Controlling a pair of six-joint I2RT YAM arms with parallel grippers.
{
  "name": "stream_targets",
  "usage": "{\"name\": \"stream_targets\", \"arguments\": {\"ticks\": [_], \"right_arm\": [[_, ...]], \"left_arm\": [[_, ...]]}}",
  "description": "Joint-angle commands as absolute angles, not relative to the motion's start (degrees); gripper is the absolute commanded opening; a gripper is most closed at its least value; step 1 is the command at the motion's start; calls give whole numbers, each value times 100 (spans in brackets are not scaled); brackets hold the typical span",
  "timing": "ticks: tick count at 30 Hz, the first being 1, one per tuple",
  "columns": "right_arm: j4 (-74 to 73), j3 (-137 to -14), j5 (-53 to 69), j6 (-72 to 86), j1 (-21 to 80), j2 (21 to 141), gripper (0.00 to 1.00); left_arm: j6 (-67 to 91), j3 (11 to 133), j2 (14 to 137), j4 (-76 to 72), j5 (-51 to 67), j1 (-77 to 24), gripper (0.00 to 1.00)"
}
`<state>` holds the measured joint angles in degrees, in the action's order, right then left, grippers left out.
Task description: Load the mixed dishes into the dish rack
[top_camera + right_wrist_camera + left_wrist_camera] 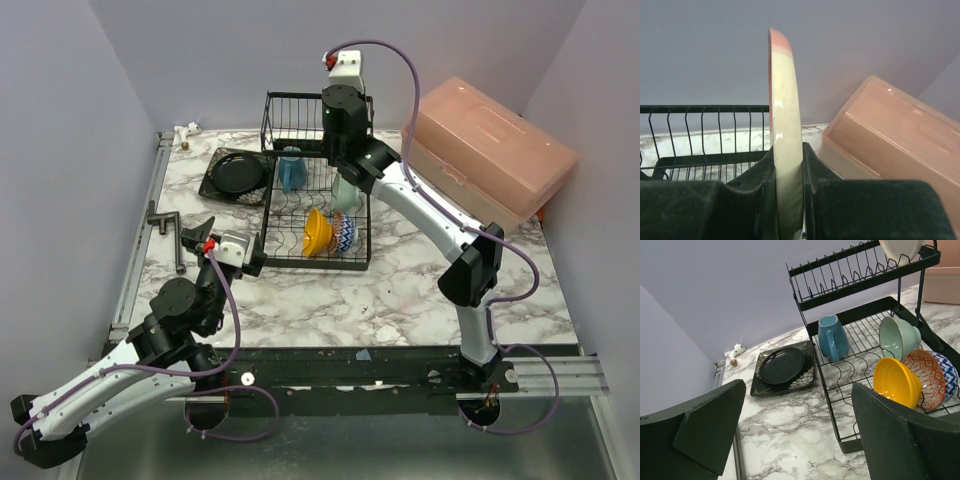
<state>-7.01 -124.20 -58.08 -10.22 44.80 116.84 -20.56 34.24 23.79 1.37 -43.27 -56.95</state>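
Right gripper (pixel 788 170) clamps beige-pink round plate (pixel 785 115) on edge; I'd keep it vertical, lowering straight between dish rack (pixel 295 110) tines. Left gripper (pixel 800 430) jaws wide, empty.

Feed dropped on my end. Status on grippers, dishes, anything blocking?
Left gripper open, empty, beside dish rack. Right gripper shut on beige-pink plate, upright above top tier. Black round plate on black square plate, outside rack. Nothing blocking.

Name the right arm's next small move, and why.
Probably lower the beige-pink plate straight down into an upper-tier slot of the dish rack. The right claw is shut on it, holding it upright on edge over that tier; whether it is seated yet is unclear.
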Motion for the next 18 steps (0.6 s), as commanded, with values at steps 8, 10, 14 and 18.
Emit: {"name": "stream_targets", "arguments": {"ticks": [8, 10, 14, 18], "right_arm": [[556, -12043, -5589, -1488, 4521, 11746, 0], [591, -11928, -5496, -1474, 4519, 11717, 2], [601, -11732, -5300, -1416, 4510, 11633, 3], [606, -11659, -5328, -1374, 4473, 11606, 13]], "left_arm": [[-2023, 3410, 2335, 115, -4327, -5660, 98], [-2019, 3416, 2334, 119, -4307, -5660, 98], [-2013, 3418, 2333, 138, -4299, -5660, 98], [-2004, 3418, 2335, 142, -4298, -5660, 98]]}}
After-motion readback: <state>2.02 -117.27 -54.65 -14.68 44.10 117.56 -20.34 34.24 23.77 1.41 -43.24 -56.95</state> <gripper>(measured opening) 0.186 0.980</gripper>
